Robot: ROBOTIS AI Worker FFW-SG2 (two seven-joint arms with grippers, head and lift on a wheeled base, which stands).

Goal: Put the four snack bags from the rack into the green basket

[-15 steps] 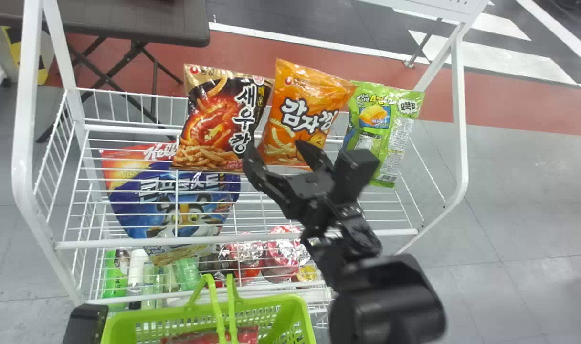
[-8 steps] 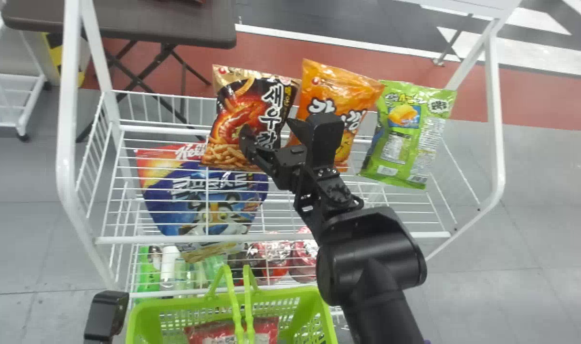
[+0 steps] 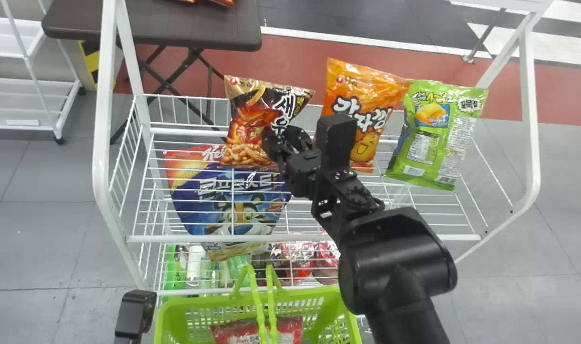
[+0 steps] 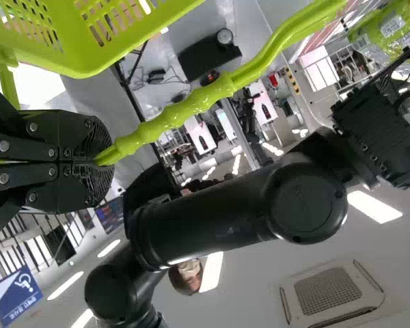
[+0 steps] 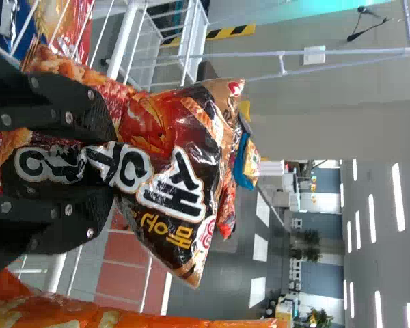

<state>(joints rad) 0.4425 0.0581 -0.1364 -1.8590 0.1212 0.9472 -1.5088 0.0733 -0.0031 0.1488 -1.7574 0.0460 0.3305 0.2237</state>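
In the head view my right gripper (image 3: 284,137) is shut on the black snack bag (image 3: 252,114), at its middle and lower part, creasing it. The right wrist view shows the gripper (image 5: 102,164) with the black bag (image 5: 174,171) pinched between its fingers. To its right on the rack (image 3: 290,237) stand the orange bag (image 3: 366,107) and the green bag (image 3: 438,129). A red bag (image 3: 285,327) lies in the green basket (image 3: 333,306). My left gripper (image 3: 135,313), partly visible beside the basket, is shut on a basket handle (image 4: 184,109), where the left wrist view shows the gripper (image 4: 99,160).
A large blue cereal bag (image 3: 223,200) sits below the black bag. Bottles and red-lidded cups (image 3: 295,263) stand on the lower shelf. The rack's white side posts (image 3: 99,143) rise at both ends. A dark table (image 3: 152,24) is behind it.
The head view has shifted, so the rack appears farther right. Against the bags, my right gripper moved left from the orange bag to the black one and closed on it. The black bag is now creased.
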